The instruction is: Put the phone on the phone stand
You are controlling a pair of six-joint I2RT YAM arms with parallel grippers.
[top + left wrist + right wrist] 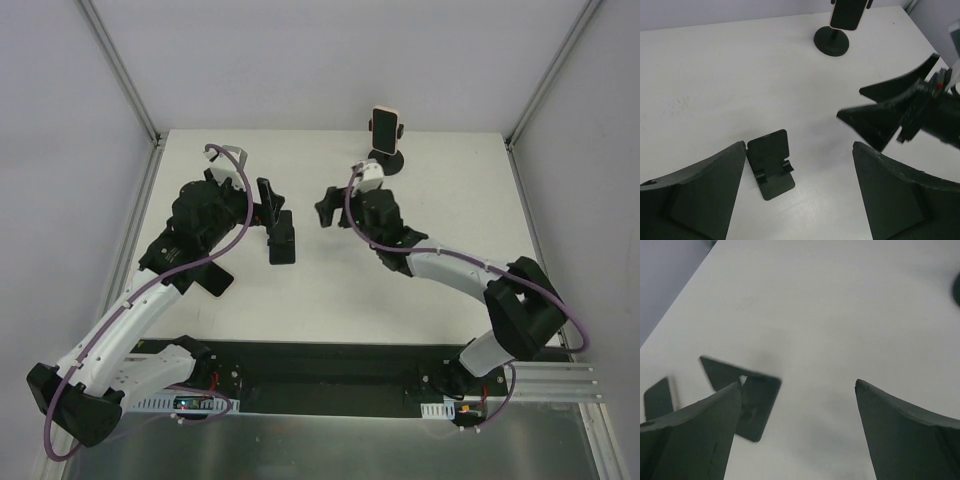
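The left arm reaches out over the white table, and the left gripper is released: in its wrist view the two dark fingers stand wide apart with nothing between them. Just beside that gripper a small black folding stand sits on the tabletop, its back plate tilted up. It appears close to one finger in the wrist view, but whether they touch cannot be told. Further right, the right gripper points toward the left one, near it but apart. It is also released, with its fingers spread wide and empty over the table. The right wrist view is blurred and shows dark shapes at its lower left. At the far edge of the table, right of centre and well apart from both grippers, the phone stands upright in the clamp of the phone stand, a black holder on a round base.
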